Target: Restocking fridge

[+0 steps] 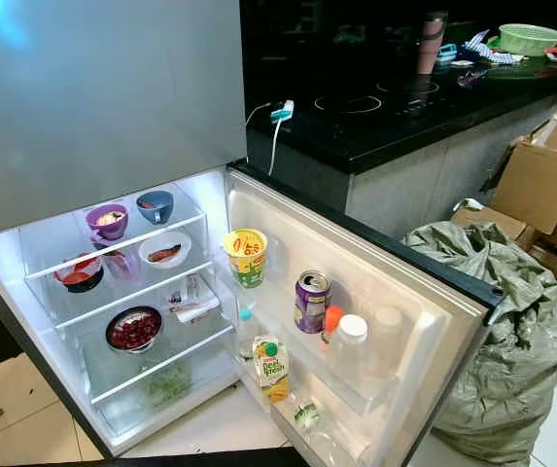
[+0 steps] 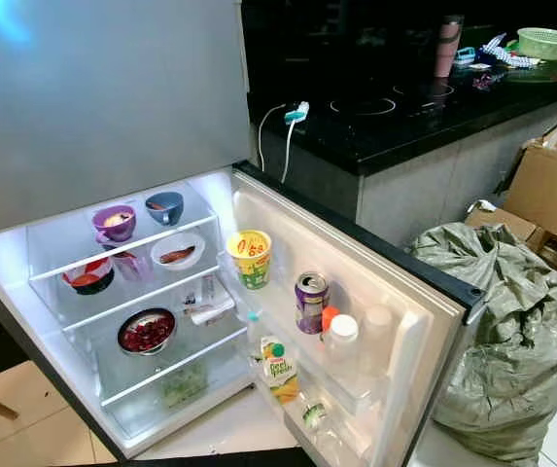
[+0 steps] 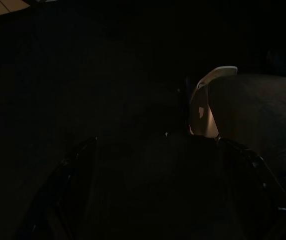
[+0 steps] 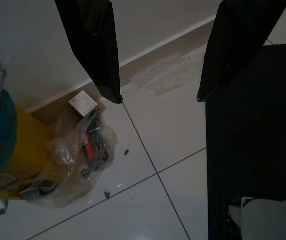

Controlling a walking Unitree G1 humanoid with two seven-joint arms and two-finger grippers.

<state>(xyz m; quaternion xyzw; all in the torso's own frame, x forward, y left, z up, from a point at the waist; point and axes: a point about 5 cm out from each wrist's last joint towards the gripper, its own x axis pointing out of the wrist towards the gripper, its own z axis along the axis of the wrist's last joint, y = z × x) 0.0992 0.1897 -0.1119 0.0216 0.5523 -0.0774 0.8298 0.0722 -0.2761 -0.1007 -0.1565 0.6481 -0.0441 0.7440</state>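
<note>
The fridge (image 1: 103, 97) stands open and lit. Its shelves hold a purple bowl (image 1: 107, 221), a blue bowl (image 1: 155, 205), a red bowl (image 1: 80, 272), a white dish of food (image 1: 164, 253) and a steel bowl of red food (image 1: 134, 329). The open door (image 1: 434, 321) carries a yellow noodle cup (image 1: 246, 256), a purple can (image 1: 311, 301), a white-capped bottle (image 1: 350, 336) and a juice carton (image 1: 272, 368). My right gripper (image 4: 158, 97) hangs open over floor tiles. In the dark left wrist view, my left gripper (image 3: 155, 142) looks open with nothing between its fingers.
A stuffed grey-green sack (image 1: 497, 341) stands right of the door, with cardboard boxes (image 1: 540, 185) behind it. The black counter (image 1: 385, 117) holds a tumbler (image 1: 432, 43) and a green basket (image 1: 531, 37). A plastic bag (image 4: 85, 150) and a yellow container (image 4: 13, 155) lie on the floor.
</note>
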